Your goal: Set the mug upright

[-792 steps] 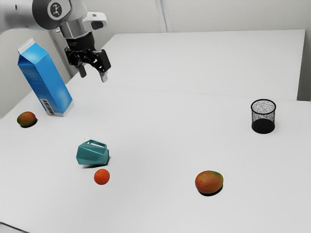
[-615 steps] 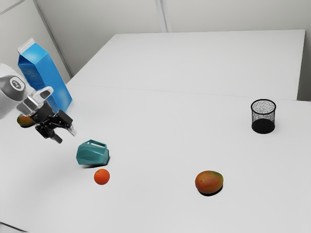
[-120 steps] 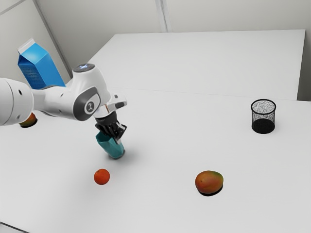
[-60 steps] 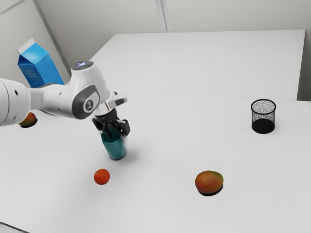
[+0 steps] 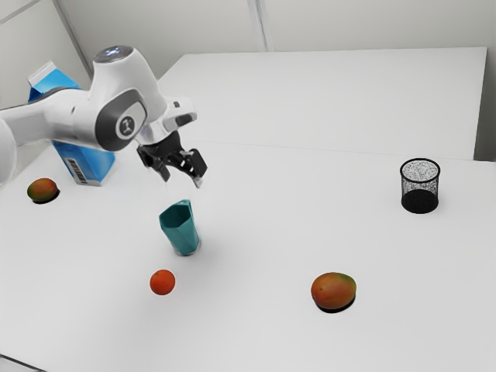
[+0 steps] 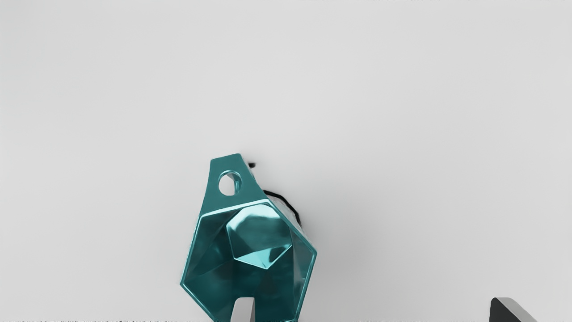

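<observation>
A teal mug is seen upright, set below the widely opened gripper, nearer one finger, untouching.

On the table, the orange lies near the mug and before it, with a mango well apart toward the exterior view's right. Behind that mango and farther right in that view is the holder. Behind the mug, toward the exterior view's left, is the carton, the other mango near its base.
</observation>
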Tool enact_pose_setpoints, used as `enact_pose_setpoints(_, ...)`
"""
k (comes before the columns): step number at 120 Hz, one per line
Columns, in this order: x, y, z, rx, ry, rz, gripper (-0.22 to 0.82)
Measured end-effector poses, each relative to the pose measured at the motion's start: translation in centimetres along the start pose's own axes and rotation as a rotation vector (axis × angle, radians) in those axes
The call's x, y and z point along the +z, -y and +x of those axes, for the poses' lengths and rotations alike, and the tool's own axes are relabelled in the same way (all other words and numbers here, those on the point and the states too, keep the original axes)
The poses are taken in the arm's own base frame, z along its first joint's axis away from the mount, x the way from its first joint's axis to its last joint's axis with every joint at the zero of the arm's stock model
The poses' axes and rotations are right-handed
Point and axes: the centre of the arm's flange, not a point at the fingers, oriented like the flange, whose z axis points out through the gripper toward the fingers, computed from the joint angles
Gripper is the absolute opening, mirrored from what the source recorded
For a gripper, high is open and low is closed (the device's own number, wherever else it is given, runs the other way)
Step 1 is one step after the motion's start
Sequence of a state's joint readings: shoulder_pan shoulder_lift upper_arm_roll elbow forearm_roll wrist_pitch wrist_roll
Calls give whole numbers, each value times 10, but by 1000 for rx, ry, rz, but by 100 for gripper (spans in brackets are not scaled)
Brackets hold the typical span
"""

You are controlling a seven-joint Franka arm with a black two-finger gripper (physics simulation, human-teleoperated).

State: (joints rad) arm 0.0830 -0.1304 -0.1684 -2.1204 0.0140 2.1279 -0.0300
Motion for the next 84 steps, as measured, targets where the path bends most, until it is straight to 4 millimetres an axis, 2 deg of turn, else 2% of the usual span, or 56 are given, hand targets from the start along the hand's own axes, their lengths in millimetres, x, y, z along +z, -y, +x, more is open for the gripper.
enact_pose_setpoints(27, -50, -1, 18, -17, 55, -31, 58)
enact_pose_setpoints(57, -88, -3, 41, -10, 113, -45, 59)
enact_pose_setpoints(84, -115, -4, 47, -2, 140, -42, 59)
